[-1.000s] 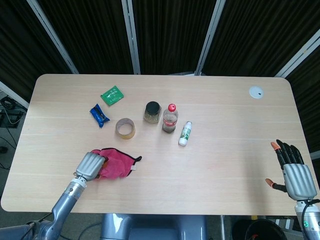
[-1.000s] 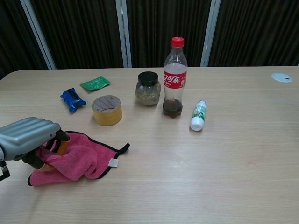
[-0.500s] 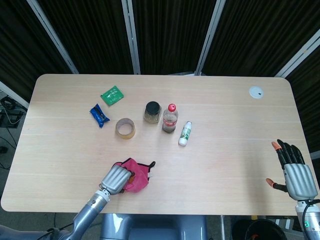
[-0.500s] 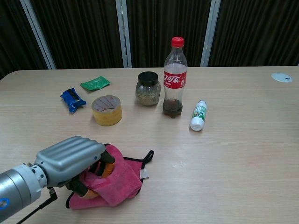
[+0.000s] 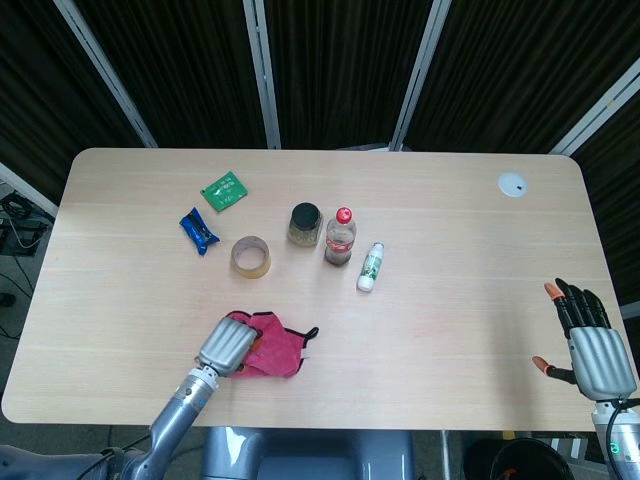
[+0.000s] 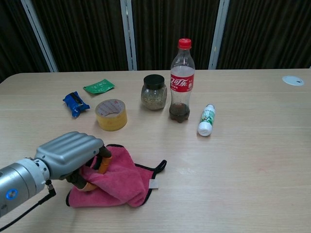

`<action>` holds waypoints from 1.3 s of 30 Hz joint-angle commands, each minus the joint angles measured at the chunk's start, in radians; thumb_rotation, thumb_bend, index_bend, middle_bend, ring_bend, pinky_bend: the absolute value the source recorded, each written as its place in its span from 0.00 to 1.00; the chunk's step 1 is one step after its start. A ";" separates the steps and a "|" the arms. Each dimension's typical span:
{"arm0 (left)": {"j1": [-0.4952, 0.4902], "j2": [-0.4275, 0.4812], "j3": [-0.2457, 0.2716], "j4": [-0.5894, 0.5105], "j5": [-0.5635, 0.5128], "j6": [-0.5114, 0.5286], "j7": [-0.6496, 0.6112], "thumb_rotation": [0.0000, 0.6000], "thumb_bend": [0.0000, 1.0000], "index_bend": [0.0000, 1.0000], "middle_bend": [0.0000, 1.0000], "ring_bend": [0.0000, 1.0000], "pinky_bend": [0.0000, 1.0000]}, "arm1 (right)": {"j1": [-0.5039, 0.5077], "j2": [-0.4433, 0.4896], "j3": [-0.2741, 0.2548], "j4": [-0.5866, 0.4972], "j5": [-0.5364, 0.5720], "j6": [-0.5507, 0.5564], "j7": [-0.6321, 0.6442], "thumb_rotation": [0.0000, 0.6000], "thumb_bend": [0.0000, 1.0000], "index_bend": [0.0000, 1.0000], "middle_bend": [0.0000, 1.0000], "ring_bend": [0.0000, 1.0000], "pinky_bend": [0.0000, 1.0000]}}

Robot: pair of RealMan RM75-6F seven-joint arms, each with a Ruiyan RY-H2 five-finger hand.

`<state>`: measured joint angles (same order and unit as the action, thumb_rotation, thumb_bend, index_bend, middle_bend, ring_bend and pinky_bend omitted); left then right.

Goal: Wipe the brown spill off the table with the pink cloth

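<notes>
Left hand (image 6: 73, 158) fingers curled, gripping pink cloth (image 6: 119, 182) near tabletop front edge. Right hand (image 5: 590, 345) fingers spread, holding nothing. Cola bottle (image 6: 181, 80): red label, script unreadable.

light: bright, even, from overhead | shadows: soft, short, under the table (image 5: 470, 250) objects | background: dark curtains, far side | focus: sharp in both views | glare: faint sheen on tabletop

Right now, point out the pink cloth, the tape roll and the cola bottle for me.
pink cloth (image 6: 124, 182), chest view, on its bunched middle.
tape roll (image 6: 111, 115), chest view, on its yellow outer side.
cola bottle (image 6: 182, 81), chest view, on its red label.
</notes>
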<state>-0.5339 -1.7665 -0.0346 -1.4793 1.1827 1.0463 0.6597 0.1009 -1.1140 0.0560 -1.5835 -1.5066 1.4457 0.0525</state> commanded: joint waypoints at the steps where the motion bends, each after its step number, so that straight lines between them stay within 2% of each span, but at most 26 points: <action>1: 0.003 0.046 -0.020 0.026 -0.027 0.003 -0.011 1.00 0.58 0.82 0.59 0.51 0.57 | 0.000 0.001 0.000 -0.002 -0.001 0.001 -0.002 1.00 0.02 0.00 0.00 0.00 0.03; 6: 0.007 0.163 -0.042 0.041 -0.016 0.011 -0.080 1.00 0.57 0.82 0.58 0.51 0.57 | 0.002 -0.002 0.001 -0.002 0.002 -0.002 -0.007 1.00 0.01 0.00 0.00 0.00 0.03; 15: 0.021 0.286 -0.094 -0.007 0.015 0.056 -0.225 1.00 0.57 0.78 0.56 0.49 0.56 | 0.000 -0.003 0.001 -0.003 0.003 -0.001 -0.010 1.00 0.01 0.00 0.00 0.00 0.03; 20: 0.035 0.349 -0.102 -0.043 0.049 0.086 -0.289 1.00 0.51 0.71 0.49 0.44 0.54 | 0.003 -0.005 0.001 -0.005 0.002 -0.005 -0.017 1.00 0.01 0.00 0.00 0.00 0.03; 27: 0.049 0.369 -0.089 -0.037 0.072 0.102 -0.330 1.00 0.43 0.61 0.37 0.33 0.48 | 0.005 -0.007 0.000 -0.007 0.002 -0.008 -0.021 1.00 0.02 0.00 0.00 0.00 0.03; 30: 0.047 0.369 -0.080 -0.034 0.066 0.085 -0.327 1.00 0.33 0.54 0.26 0.23 0.36 | 0.006 -0.008 0.000 -0.006 0.002 -0.011 -0.023 1.00 0.01 0.00 0.00 0.00 0.03; 31: 0.046 0.368 -0.078 -0.032 0.063 0.086 -0.313 1.00 0.25 0.50 0.21 0.18 0.30 | 0.007 -0.008 0.000 -0.006 0.003 -0.012 -0.024 1.00 0.01 0.00 0.00 0.00 0.03; 32: 0.047 0.366 -0.078 -0.032 0.059 0.089 -0.298 1.00 0.13 0.42 0.14 0.11 0.23 | 0.007 -0.008 0.000 -0.005 0.003 -0.013 -0.024 1.00 0.01 0.00 0.00 0.00 0.03; 34: 0.049 0.359 -0.078 -0.036 0.056 0.102 -0.278 1.00 0.02 0.33 0.06 0.05 0.16 | 0.007 -0.007 0.000 -0.005 0.003 -0.012 -0.024 1.00 0.02 0.00 0.00 0.00 0.03; 36: 0.051 0.356 -0.078 -0.039 0.059 0.113 -0.273 1.00 0.00 0.25 0.01 0.01 0.11 | 0.007 -0.007 0.000 -0.004 0.003 -0.013 -0.023 1.00 0.01 0.00 0.00 0.00 0.03; 39: 0.057 0.365 -0.079 -0.054 0.068 0.130 -0.275 1.00 0.00 0.19 0.00 0.00 0.07 | 0.007 -0.007 0.000 -0.004 0.002 -0.013 -0.022 1.00 0.01 0.00 0.00 0.00 0.03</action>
<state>-0.4799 -1.4049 -0.1130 -1.5280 1.2486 1.1720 0.3851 0.1082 -1.1206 0.0556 -1.5874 -1.5039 1.4328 0.0306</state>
